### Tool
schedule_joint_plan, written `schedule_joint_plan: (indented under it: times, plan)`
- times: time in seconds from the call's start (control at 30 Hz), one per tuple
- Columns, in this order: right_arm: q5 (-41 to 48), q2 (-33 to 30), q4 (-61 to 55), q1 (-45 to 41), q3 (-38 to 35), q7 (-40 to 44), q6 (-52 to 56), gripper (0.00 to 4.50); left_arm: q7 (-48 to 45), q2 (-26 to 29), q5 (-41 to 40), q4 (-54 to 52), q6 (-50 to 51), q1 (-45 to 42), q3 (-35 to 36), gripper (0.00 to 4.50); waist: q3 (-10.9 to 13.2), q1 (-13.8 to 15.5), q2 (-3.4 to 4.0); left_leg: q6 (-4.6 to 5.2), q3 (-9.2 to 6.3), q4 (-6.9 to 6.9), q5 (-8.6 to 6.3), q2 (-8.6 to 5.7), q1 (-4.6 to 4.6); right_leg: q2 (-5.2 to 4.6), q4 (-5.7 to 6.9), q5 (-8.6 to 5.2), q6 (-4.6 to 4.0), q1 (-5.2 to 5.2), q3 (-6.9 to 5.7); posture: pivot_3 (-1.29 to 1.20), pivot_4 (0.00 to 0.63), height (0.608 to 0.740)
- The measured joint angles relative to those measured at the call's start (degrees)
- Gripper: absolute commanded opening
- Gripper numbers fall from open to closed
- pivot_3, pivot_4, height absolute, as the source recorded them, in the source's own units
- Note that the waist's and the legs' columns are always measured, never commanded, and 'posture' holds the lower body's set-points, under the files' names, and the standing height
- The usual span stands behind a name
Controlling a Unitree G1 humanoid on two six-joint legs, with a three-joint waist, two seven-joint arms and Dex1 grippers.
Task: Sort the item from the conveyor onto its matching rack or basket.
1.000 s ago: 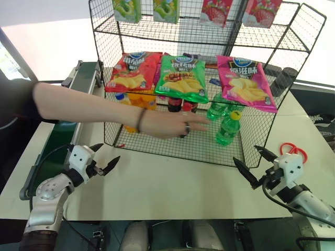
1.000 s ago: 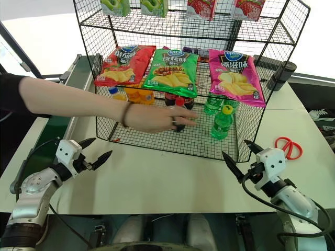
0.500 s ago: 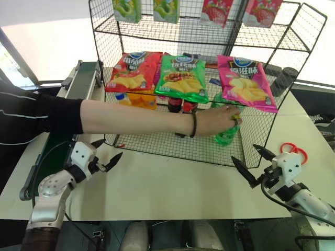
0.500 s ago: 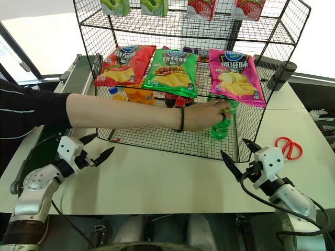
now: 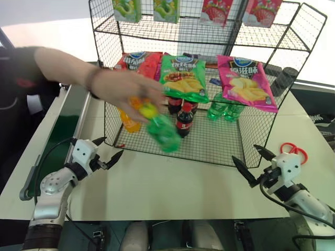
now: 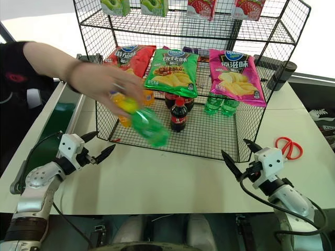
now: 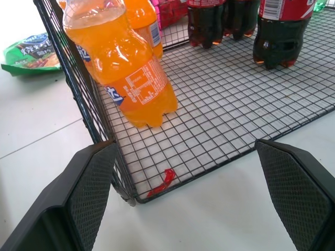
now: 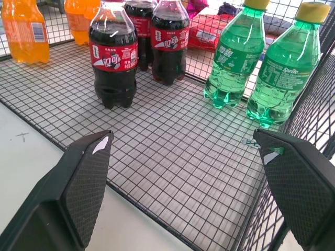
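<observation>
Running along the robot's left edge of the white table (image 5: 172, 183), the conveyor (image 5: 60, 130) shows its dark-green belt between grey rails. Just in front of it the left gripper (image 5: 108, 151) hovers above the tabletop with its two black fingers spread wide apart and nothing between them, aimed toward the corner of the black wire rack (image 5: 246, 136). In the left wrist view an orange drink bottle (image 7: 125, 78) stands upright inside that corner of the bottom tier, and a small red scrap (image 7: 163, 180) lies on the wire floor by the low front wall.

A person's hand (image 5: 123, 86) reaches in from the left, above the rack's front, and grips the green soda bottle (image 5: 159, 128) near its yellow cap; the bottle is tilted and blurred, held in the air over the front of the bottom tier. To its right a cola bottle (image 5: 183, 119) stands upright on the wire floor, with two more green bottles (image 8: 254, 70) standing side by side farther right. Three chip bags (image 5: 183, 78) lie on the slanted shelf above.

The right gripper (image 5: 251, 162) hangs near the rack's right front corner, its fingers likewise wide apart and empty. Red-handled scissors (image 5: 291, 151) lie on the table beyond it.
</observation>
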Motion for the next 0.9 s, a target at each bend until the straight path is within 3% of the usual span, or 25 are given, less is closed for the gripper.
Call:
schedule_joint_plan:
  times: [0.47, 0.9]
  plan:
    - [-0.50, -0.45, 4.81, -7.08, 1.97, 2.70, -0.08, 4.46, 3.23, -0.53, -0.12, -3.12, 0.02, 3.47, 1.19, 4.50, 0.00, -0.03, -0.01, 0.00, 0.01, 0.00, 0.00, -0.01, 0.01, 0.01, 0.00, 0.01, 0.02, 0.02, 0.00, 0.00, 0.150, 0.740]
    - [-0.54, 0.14, 5.75, -9.02, 6.57, 3.39, 0.04, 4.46, 9.75, -1.07, -3.16, -7.67, 5.96, 6.68, 7.71, 4.50, 0.00, -0.02, -0.01, 0.00, 0.01, 0.01, 0.00, -0.02, 0.00, -0.04, -0.01, 0.01, 0.01, 0.01, 0.00, 0.00, 0.150, 0.740]
